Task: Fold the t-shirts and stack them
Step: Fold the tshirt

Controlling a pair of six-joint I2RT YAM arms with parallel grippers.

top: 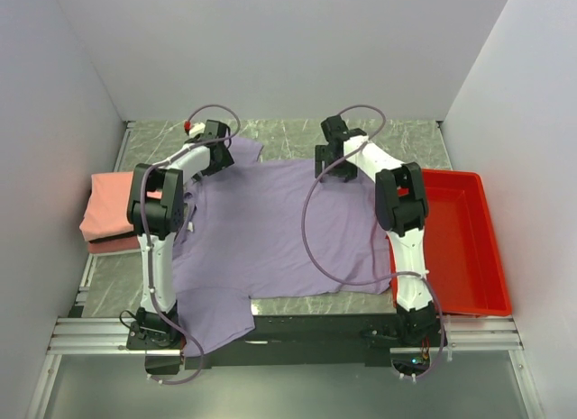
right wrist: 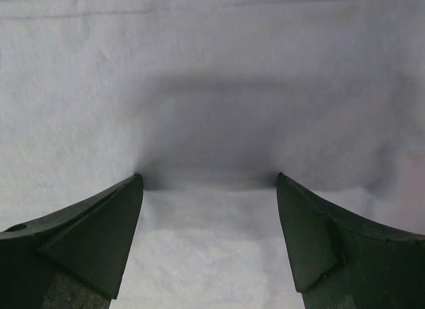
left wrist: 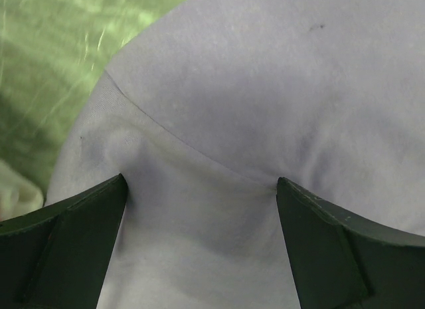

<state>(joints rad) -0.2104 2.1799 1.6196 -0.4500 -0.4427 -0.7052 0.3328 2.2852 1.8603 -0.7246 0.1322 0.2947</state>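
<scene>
The lavender t-shirt [top: 270,230] lay spread across the centre of the tabletop [top: 397,135], left fingers [left wrist: 80,216] and right fingers [right wrist: 99,229] both wide with tips on its upper part, folded salmon and dark red t-shirts [top: 108,207] stacked at left, the red tray [top: 464,248] at right.

The spread-out lavender t-shirt [top: 270,230] is a plain pale purple with no print. To its left, a salmon-pink t-shirt [top: 108,203] lies over a darker red one [top: 113,246]. To its right, the tray [top: 462,248] is bright red. Beyond it, the table [top: 288,132] is grey-green with pale marble veining. Over it, the left gripper [left wrist: 201,186] and right gripper [right wrist: 209,179] are black, and the arms [top: 155,257] are white with black joints.
</scene>
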